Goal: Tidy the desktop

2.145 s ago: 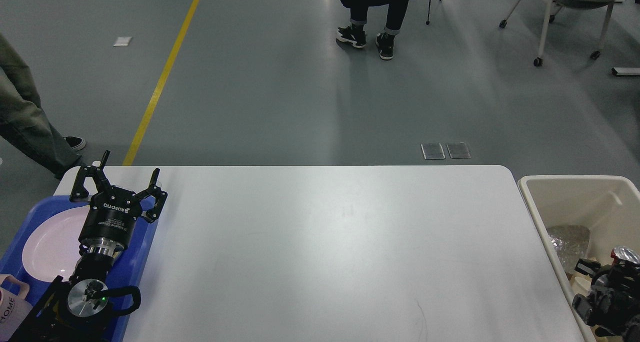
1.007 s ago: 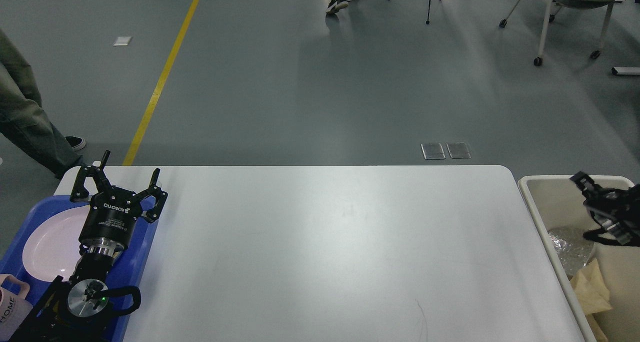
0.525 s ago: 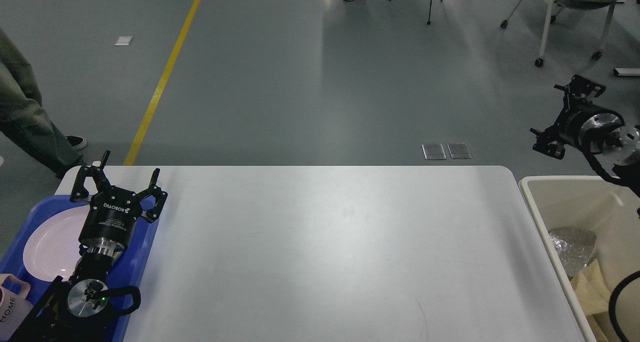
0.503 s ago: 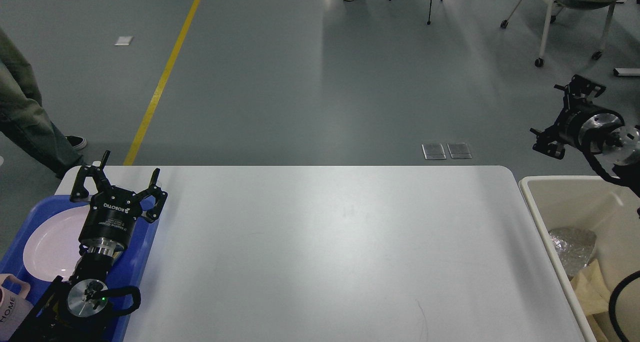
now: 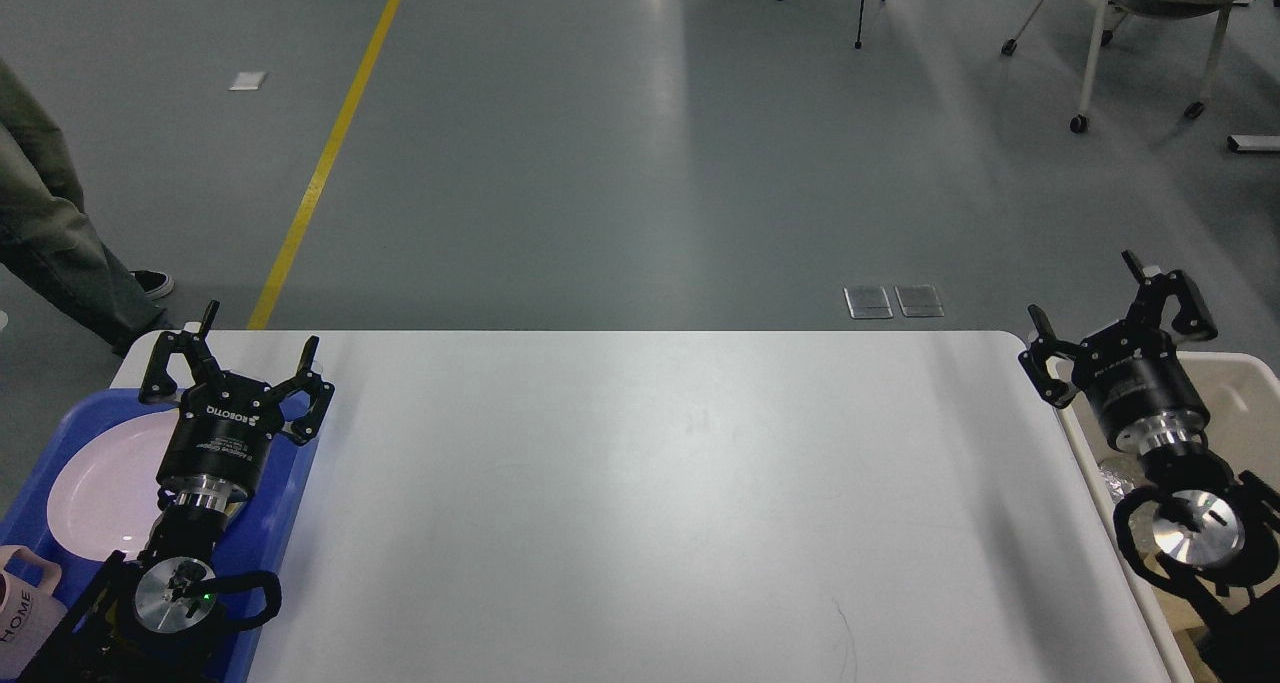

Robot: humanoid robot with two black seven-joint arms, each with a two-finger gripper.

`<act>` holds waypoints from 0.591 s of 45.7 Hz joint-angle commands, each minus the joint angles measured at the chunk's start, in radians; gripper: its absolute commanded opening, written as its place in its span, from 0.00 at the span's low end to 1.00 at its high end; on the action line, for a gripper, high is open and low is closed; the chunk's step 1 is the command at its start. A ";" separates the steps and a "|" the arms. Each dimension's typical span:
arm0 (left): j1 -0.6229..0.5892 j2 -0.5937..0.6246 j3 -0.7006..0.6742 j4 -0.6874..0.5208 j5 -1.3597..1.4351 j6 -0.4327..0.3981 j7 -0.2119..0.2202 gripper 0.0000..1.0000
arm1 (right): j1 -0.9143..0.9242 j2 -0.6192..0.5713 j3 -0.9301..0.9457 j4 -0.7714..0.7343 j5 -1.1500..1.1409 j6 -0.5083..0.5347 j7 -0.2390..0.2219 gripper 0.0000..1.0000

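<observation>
Landmark: take the large, smooth white rectangular worktop with rounded corners (image 5: 640, 503) as your reference; it fills the lower middle of the head view, and every place below is given from it.
Pink cup: at the worktop's near left corner you see a pale pink plastic cup with a handle and the letters "HOME" (image 5: 22, 613), cut by the frame edge. It stands in the tray, which looks like the place for crockery.
Blue tray: a blue plastic tray with a raised rim (image 5: 290, 508) lies over the worktop's left end. It likely collects things worth keeping.
Plate: a round white plate (image 5: 100, 483) lies flat in that tray, beyond the cup.
Left end effector: your left black two-finger end effector (image 5: 232, 360) hovers above the tray, near the worktop's far left corner. Its fingers are spread wide and carry nothing.
Cream bin: a cream-coloured plastic bin (image 5: 1240, 373) stands just off the worktop's right edge. A scrap of crumpled silver foil (image 5: 1108, 478) shows inside, so it seems to take rubbish.
Right end effector: your right black two-finger end effector (image 5: 1118, 321) hangs over the bin's far-left rim, by the worktop's far right corner. It is released, fingers apart and empty.
Judgement: nothing loose lies on the worktop's bare surface, so the tidying appears done.
</observation>
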 commanded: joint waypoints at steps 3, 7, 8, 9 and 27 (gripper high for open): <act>0.000 0.000 0.000 0.000 0.000 -0.001 0.000 0.97 | -0.044 0.086 0.014 -0.003 -0.102 -0.022 0.046 1.00; 0.000 0.000 0.000 0.000 0.000 0.001 0.000 0.97 | -0.046 0.089 0.015 -0.003 -0.101 -0.026 0.046 1.00; 0.000 0.000 0.000 0.000 0.000 0.001 0.000 0.97 | -0.046 0.089 0.015 -0.004 -0.101 -0.026 0.046 1.00; 0.000 0.000 0.000 0.000 0.000 -0.001 0.000 0.97 | -0.046 0.089 0.015 -0.004 -0.099 -0.026 0.046 1.00; 0.000 0.001 0.000 0.000 0.000 0.001 0.002 0.97 | -0.072 0.108 0.023 -0.004 -0.023 -0.027 0.069 1.00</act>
